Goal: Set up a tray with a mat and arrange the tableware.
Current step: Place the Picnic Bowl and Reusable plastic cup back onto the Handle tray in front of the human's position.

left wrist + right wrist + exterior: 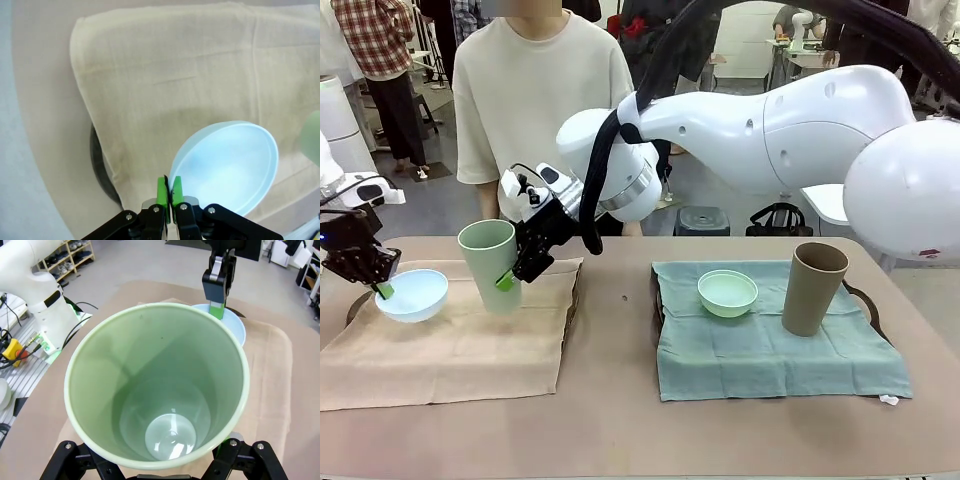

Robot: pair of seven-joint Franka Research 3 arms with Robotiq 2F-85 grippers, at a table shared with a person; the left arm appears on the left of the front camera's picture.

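— On the beige cloth mat (450, 345) at the tabletop's (620, 420) left end, what does each hand have?
— Left hand (383, 290) is pinched tight on the rim of the pale blue round plastic bowl (412, 295). Right hand (510, 278), reaching across, grips the tall light green matte cup (488, 262), tilted.
— And the other pieces?
— Mint green small bowl (727, 293) and brown tall cup (812, 288) stand apart on the teal cloth (770, 350) over a dark tray (865, 300).

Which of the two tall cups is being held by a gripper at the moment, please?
The light green cup, over the beige cloth, clamped tilted in the right gripper. The brown cup stands free and upright on the blue-green cloth.
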